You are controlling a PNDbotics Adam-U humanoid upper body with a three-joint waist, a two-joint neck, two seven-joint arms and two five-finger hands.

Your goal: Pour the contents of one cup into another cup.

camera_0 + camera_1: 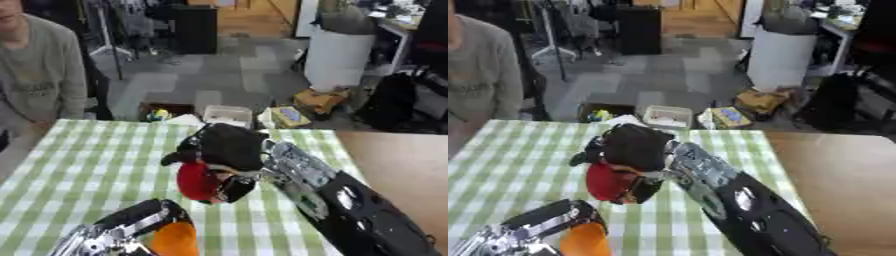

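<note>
In the left eye view, the right hand [229,145] comes in from the lower right on a black and silver arm and is curled round a red cup [198,181], held above the table [79,155], which is covered in a green and white check cloth. The red cup hangs below the palm and is tilted, its mouth turned down and toward the left. At the bottom edge the left hand [131,227] is wrapped round an orange cup [175,239], only the upper part of which shows; it sits below and a little left of the red cup, apart from it. What is inside either cup cannot be made out. In the right eye view, the same grasp shows from slightly further over: the fingers [636,189] of the right hand close on the red cup's lower side, with the black back of the hand above it. The orange cup shows at the bottom edge under the left hand's black and silver fingers.
</note>
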